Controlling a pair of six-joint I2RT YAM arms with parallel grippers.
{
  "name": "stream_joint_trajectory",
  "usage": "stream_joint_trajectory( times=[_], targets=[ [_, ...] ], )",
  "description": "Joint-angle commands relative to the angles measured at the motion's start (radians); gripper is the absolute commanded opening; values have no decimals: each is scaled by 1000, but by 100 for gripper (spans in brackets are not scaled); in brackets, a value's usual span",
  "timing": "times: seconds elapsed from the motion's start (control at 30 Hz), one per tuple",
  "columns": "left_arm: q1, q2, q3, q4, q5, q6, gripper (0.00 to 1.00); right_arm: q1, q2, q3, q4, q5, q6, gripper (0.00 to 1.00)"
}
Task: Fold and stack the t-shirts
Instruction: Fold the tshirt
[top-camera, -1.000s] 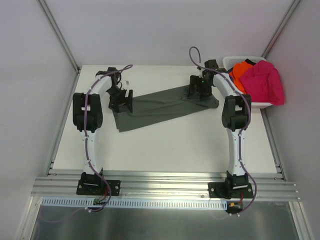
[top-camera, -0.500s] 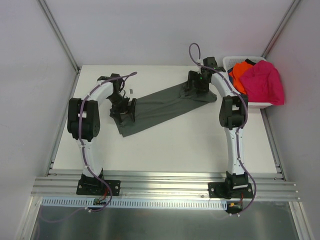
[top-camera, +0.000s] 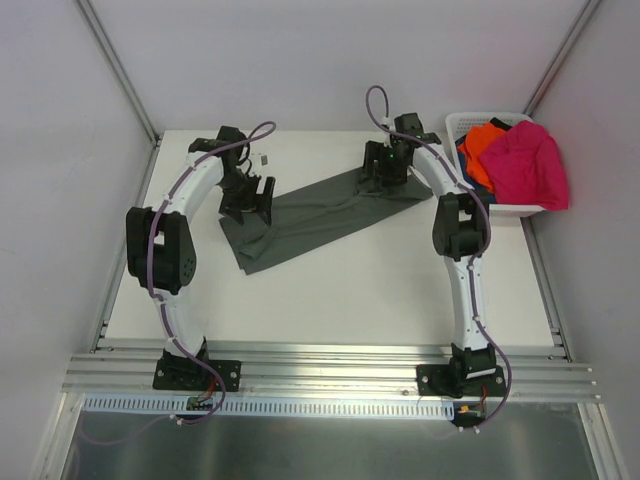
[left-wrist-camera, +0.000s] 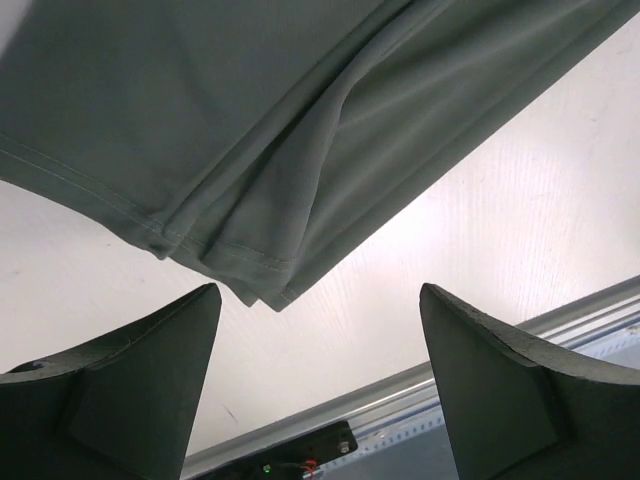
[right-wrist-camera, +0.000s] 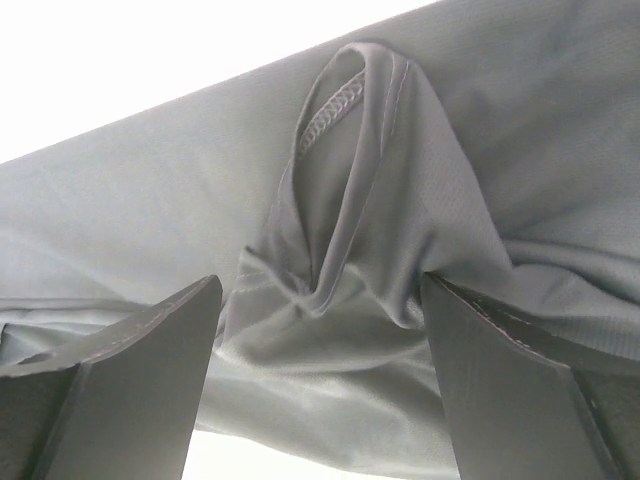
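Note:
A dark grey-green t-shirt lies stretched in a long diagonal band across the white table. My left gripper is open over its left hem end; the left wrist view shows the hem corner above my spread fingers. My right gripper is open over the bunched right end, with folds and a seamed edge between the fingers. A magenta-pink t-shirt, an orange one and a bit of blue cloth sit in the basket.
The white lattice basket stands at the table's back right corner, next to the right arm. An aluminium rail runs along the near edge; it also shows in the left wrist view. Grey walls enclose the table.
The right arm has moved slightly toward the back of the table. The left gripper rose higher above the shirt's left end; the right gripper shifted left and back. The shirt's right end is more bunched.

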Motion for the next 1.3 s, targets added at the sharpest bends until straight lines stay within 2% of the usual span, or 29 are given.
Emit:
stream_joint_trajectory(
  times=[0.0,0.27,0.53,1.27],
  targets=[
    [-2,-47,70,-15,-17,11,82,-1,-129,-18,14,-13,3,85],
    [-3,-75,-2,-44,47,11,81,10,-176,-73,8,-9,-12,85],
    [-3,-33,-25,-79,161,-1,77,37,-169,-70,8,8,-23,86],
    [-48,65,-134,-67,213,-10,77,54,-183,-87,4,-7,-25,86]
  ],
)
